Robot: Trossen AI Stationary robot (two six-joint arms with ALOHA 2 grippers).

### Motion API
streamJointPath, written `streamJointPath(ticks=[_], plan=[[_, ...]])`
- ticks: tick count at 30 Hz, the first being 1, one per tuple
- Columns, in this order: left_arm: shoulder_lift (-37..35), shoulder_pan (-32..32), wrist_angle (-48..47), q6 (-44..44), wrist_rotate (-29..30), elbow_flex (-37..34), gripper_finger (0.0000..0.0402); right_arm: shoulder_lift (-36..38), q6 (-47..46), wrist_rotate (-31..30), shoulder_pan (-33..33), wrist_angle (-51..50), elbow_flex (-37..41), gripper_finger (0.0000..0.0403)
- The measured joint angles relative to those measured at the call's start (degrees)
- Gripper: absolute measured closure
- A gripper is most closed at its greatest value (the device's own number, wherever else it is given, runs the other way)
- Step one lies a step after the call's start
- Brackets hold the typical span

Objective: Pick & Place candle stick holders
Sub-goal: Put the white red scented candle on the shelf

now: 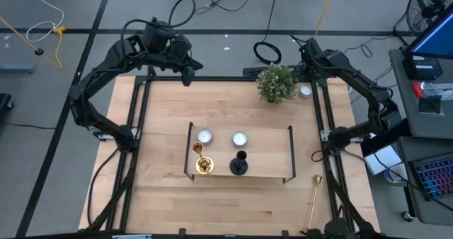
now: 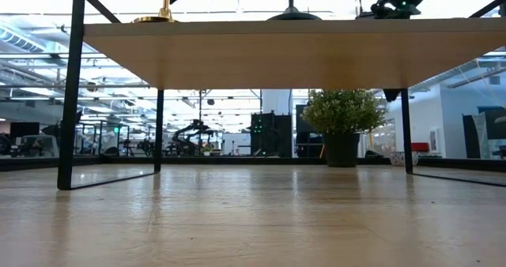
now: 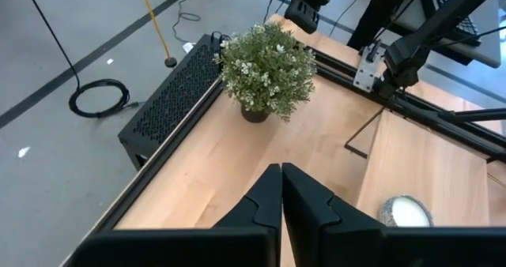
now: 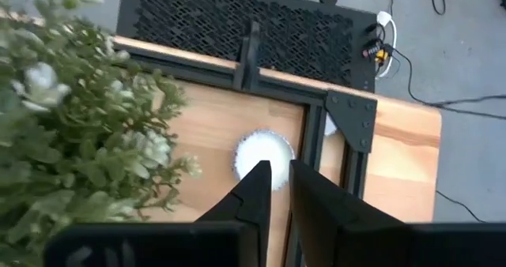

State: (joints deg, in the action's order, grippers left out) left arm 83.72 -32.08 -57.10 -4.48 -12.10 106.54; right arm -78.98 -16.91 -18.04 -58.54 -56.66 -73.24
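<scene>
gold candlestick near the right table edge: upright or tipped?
Tipped. In the high view the gold candlestick lies flat on the table, its full length showing, off the stand.

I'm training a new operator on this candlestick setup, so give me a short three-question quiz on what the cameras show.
1. True or false: both gold candlesticks stand on the wooden stand.
2. How many white candles are on the stand?
3. Which item is next to the potted plant? A) black candlestick B) a white candle C) gold candlestick

Key:
1. False: one gold candlestick stands on the stand; the other gold candlestick lies on the table at the right edge.
2. Two, behind the black candlestick and the gold one.
3. B, a third white candle.
</scene>
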Motion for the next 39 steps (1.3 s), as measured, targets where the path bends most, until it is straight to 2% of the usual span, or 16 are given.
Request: streamJointPath(ticks=[5, 11, 18, 22, 25, 31, 36, 39], plan=[[0.0, 0.59, -0.19, -0.52, -0.2, 0.0, 0.0378, -0.02, 0.0, 0.15, -0.02, 2.04, 2.4, 0.0363], [0.0, 1.5, 0.0, -0.52, -0.36, 0.0, 0.0398, -0.08, -0.85, -0.81, -0.01, 3.88, 3.53, 0.0363], [0.0, 2.2, 0.13, -0.63, -0.35, 0.0, 0.0379, -0.35, -0.6, -2.74, 0.35, 4.83, 5.01, 0.0362], [0.0, 3.1, 0.11, -0.63, -0.35, 0.0, 0.0392, -0.35, -0.11, -2.24, 0.5, 4.37, 5.41, 0.0362], [0.0, 3.8, -0.17, -0.69, -0.33, 0.0, 0.0397, -0.26, 1.38, -1.06, 0.5, 3.76, 5.84, 0.0362], [0.0, 5.07, -0.25, -0.46, -0.32, 0.0, 0.0377, 2.01, 5.14, 5.08, 0.64, 1.62, 8.2, 0.0362], [0.0, 5.2, 0.21, 0.09, -0.28, 0.0, 0.0391, 8.1, 7.15, 13.2, 0.77, 2.29, 14.39, 0.0367], [0.0, 5.2, 0.22, 0.76, 0.28, 0.0, 0.0398, 13.28, 4.3, 13.63, 1.5, 2.04, 18.25, 0.0375]])
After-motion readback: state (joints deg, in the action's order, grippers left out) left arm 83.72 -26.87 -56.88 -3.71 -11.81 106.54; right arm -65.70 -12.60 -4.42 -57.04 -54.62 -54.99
